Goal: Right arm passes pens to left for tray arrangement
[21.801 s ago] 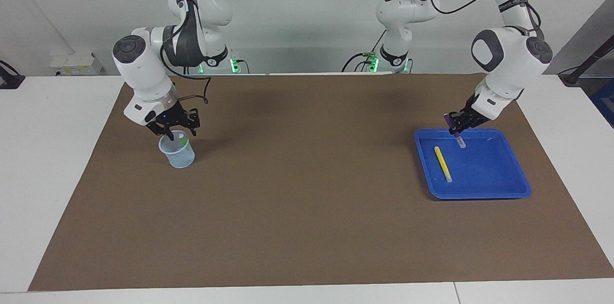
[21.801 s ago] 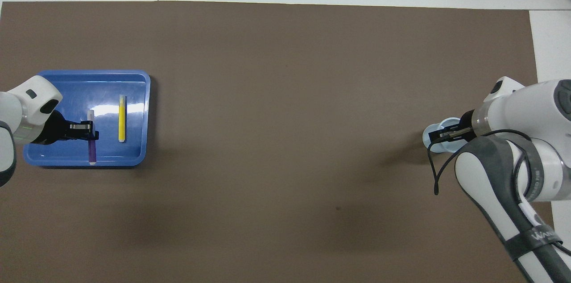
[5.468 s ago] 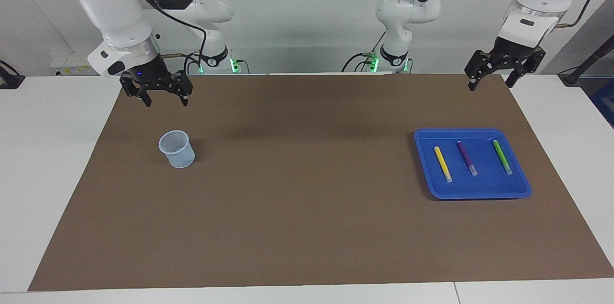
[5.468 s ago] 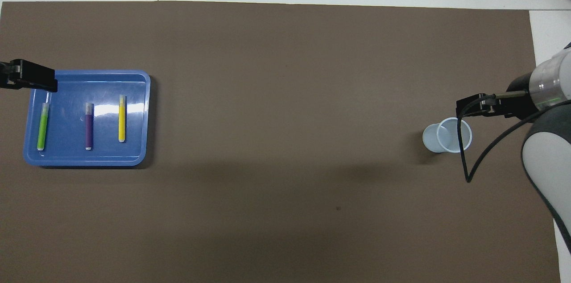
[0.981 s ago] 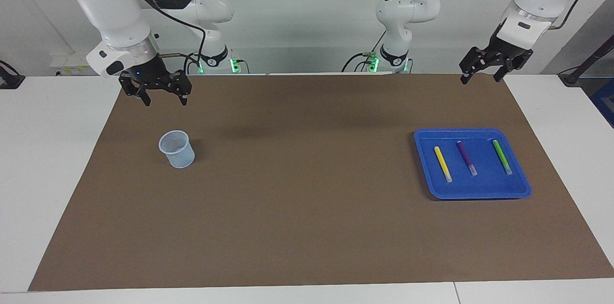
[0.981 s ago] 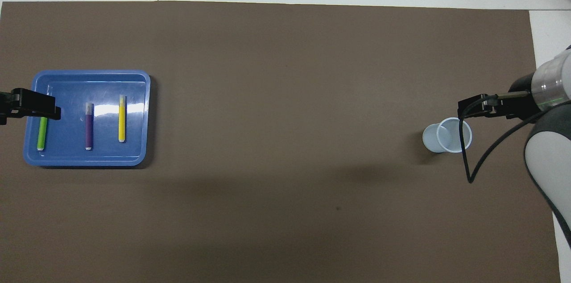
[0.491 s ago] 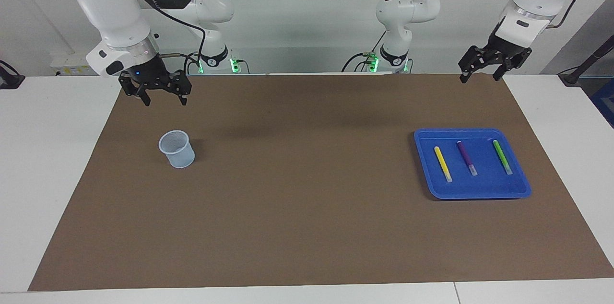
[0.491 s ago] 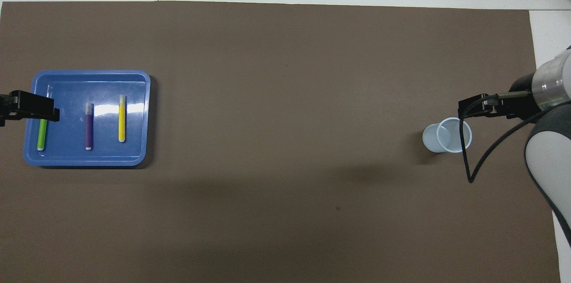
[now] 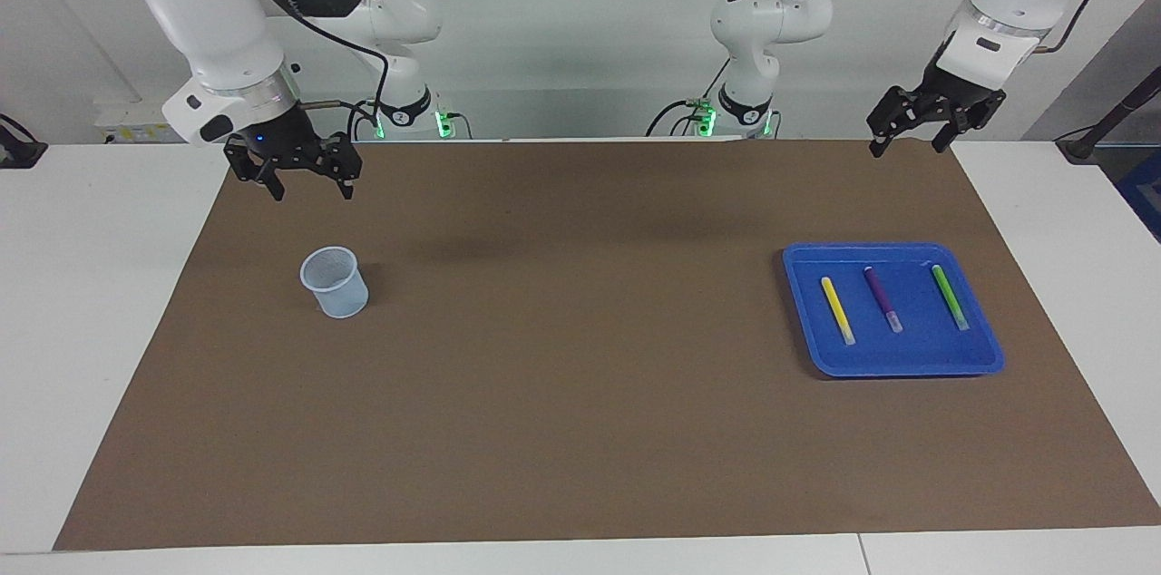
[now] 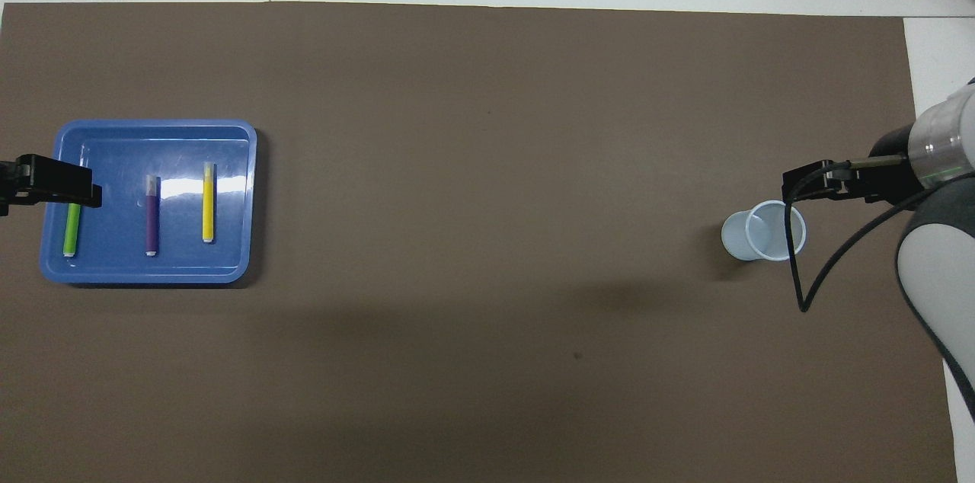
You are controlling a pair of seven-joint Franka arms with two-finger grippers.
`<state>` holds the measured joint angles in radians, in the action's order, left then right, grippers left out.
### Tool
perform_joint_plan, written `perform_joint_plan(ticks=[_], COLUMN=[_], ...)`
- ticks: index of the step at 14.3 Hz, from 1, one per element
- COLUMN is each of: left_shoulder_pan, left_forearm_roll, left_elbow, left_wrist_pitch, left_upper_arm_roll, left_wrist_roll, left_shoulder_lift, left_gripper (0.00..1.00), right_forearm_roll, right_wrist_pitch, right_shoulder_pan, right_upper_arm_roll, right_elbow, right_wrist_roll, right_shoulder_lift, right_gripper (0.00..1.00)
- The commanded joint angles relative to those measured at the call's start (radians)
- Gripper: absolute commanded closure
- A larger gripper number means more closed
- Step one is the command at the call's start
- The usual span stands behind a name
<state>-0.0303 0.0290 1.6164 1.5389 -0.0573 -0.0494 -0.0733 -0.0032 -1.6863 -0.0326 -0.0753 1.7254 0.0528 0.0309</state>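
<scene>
The blue tray [image 9: 907, 355] lies on the mat at the left arm's end of the table. In it three pens lie side by side, apart from each other: yellow [image 9: 836, 308], purple [image 9: 882, 297] and green [image 9: 949, 296]. My left gripper [image 9: 909, 147] hangs open and empty, high over the mat's edge by the tray. In the overhead view it covers one end of the green pen [image 10: 71, 230]. My right gripper [image 9: 311, 191] also hangs open and empty, over the mat by the cup.
A small pale-blue cup [image 9: 335, 283] stands upright at the right arm's end, with nothing showing inside it. A brown mat [image 9: 562, 357] covers the table between cup and tray. White table shows around the mat.
Since the earliest frames the purple and green pens have joined the yellow one in the tray, and both grippers have risen. Over the last second the left gripper barely drifts.
</scene>
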Motion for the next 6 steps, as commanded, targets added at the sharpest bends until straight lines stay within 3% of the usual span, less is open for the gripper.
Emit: perform_joint_plan(ticks=[1, 6], left_shoulder_pan=[0.012, 0.010], left_forearm_roll=[-0.012, -0.014], left_elbow=[0.013, 0.008], left_wrist_pitch=[0.001, 0.001], left_upper_arm_roll=[0.007, 0.007], left_wrist_roll=[0.005, 0.006], left_shoulder_lift=[-0.016, -0.016], left_gripper=[0.00, 0.00], right_forearm_roll=[0.022, 0.022], right_wrist_pitch=[0.004, 0.002], right_shoulder_pan=[-0.003, -0.003], right_upper_arm_roll=[0.000, 0.002], right_elbow=[-0.007, -0.007], right_wrist_roll=[0.012, 0.012], right_shoulder_lift=[0.003, 0.003], right_gripper=[0.00, 0.00])
